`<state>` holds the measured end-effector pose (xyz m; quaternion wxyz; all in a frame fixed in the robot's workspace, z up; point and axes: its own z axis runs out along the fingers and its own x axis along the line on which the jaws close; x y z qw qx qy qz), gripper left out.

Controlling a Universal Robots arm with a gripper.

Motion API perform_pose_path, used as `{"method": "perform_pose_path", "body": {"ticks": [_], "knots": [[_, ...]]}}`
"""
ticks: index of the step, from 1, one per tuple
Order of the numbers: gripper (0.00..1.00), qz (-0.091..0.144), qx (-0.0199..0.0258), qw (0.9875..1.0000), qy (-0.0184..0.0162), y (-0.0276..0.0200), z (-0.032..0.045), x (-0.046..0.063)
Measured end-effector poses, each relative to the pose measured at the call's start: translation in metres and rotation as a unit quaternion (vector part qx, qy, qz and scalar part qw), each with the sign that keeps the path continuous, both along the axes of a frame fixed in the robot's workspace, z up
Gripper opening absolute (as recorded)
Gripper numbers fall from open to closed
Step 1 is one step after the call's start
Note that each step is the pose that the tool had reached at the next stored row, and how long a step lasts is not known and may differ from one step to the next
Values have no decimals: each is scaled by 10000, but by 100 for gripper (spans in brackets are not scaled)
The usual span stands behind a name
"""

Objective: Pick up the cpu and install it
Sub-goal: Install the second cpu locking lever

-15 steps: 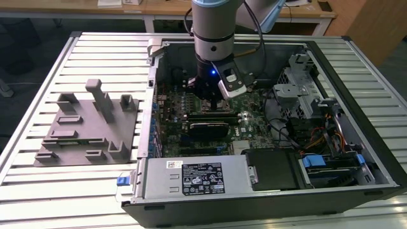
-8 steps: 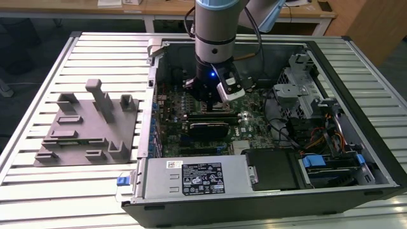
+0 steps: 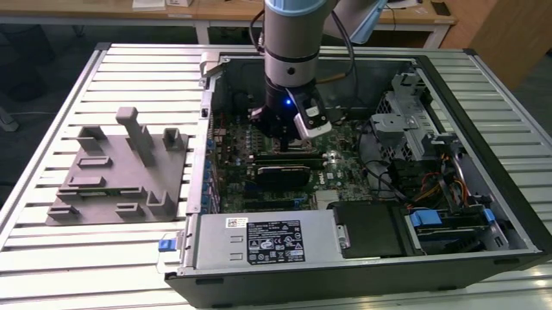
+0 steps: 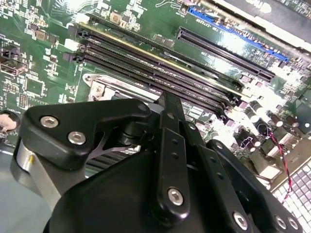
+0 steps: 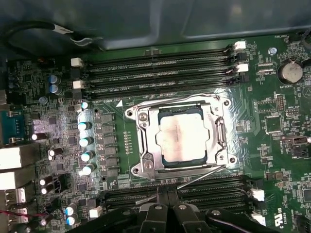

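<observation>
Right now the tool (image 5: 165, 213), fingers pinching together on nothing, is hovering just beside the cpu (image 5: 182, 133), which is lying flat in its socket (image 5: 146, 145).

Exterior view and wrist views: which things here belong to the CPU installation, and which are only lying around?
Job:
cpu, lying in its socket
socket frame
gripper, just above the motherboard

Lying about:
grey fixture blocks beside the case
memory slots
power supply

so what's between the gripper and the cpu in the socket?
In the first wrist view, memory slots and a thin metal lever lie between the gripper and the cpu.
</observation>
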<state>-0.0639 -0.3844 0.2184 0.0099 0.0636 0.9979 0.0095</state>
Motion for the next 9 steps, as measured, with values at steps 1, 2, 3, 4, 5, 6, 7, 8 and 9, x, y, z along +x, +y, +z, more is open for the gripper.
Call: {"method": "perform_pose_path", "body": {"ticks": [1, 2, 3, 4, 5, 6, 7, 8, 9], "knots": [[11, 0, 14, 10000, 0, -6, -6, -4], [11, 0, 26, 10000, -1, -12, -11, -8], [11, 1, 38, 10000, -1, -18, -15, -10], [11, 1, 50, 10000, -1, -25, -18, -14], [11, 1, 60, 10000, -1, -30, -21, -16], [11, 2, 65, 10000, -2, -36, -23, -16], [11, 1, 67, 10000, -2, -39, -27, -16], [11, 1, 72, 10000, -1, -43, -30, -16], [11, 2, 91, 10000, -1, -47, -33, -17]]}}
